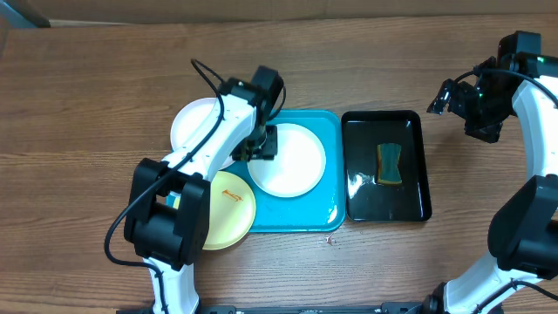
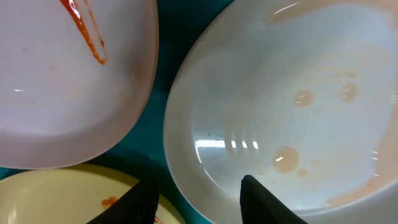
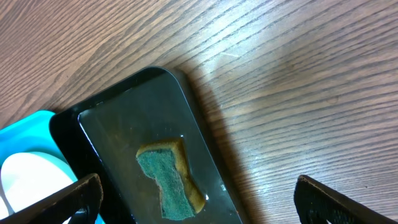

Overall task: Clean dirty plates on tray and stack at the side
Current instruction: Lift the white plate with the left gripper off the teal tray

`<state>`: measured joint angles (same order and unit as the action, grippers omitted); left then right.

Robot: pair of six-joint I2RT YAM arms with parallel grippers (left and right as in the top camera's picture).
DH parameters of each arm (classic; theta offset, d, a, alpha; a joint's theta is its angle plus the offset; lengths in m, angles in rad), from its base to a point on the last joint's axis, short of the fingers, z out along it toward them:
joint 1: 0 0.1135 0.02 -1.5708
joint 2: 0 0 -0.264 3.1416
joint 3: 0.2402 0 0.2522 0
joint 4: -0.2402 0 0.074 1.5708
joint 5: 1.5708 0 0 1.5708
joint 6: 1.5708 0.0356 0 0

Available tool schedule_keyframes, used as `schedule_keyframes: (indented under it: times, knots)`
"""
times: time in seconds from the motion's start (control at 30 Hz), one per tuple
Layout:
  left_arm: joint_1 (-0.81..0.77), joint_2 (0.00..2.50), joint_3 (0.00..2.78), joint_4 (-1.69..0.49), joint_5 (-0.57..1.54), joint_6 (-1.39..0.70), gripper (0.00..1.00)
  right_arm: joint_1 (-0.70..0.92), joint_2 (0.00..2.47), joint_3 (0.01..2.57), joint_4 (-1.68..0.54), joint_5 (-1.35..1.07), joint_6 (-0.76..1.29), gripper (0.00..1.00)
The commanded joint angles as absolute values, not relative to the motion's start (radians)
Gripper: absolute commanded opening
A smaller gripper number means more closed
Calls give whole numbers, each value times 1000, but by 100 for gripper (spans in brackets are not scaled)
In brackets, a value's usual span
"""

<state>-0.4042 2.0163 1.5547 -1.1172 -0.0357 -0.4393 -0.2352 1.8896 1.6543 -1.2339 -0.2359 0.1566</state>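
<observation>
A white plate with faint orange smears lies on the turquoise tray. A second white plate with a red smear lies at the tray's left edge. A pale yellow plate with an orange smear overlaps the tray's front left corner. My left gripper is open, its fingers either side of the left rim of the white plate on the tray, between the smeared plate and the yellow plate. My right gripper is wide open and empty, above the table by the black tray's right side.
A glossy black tray stands right of the turquoise tray and holds a green and yellow sponge, which also shows in the right wrist view. Bare wooden table lies around the trays.
</observation>
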Motion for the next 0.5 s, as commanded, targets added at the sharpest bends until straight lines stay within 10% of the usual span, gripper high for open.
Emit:
schedule_keyframes:
  times: [0.0,0.27,0.47]
  knots:
    - [-398,2027,1466,-1079,-67,-453,45,-237,1873,1662,-1231,-236,156,100]
    - [-398,2027,1364,-962,-65,-453,38,-237,1873,1662,-1231,-236,156,100]
    - [-398,2027,1366,-926,-55,-453,4,-237,1873,1662,-1231,-236,156,100]
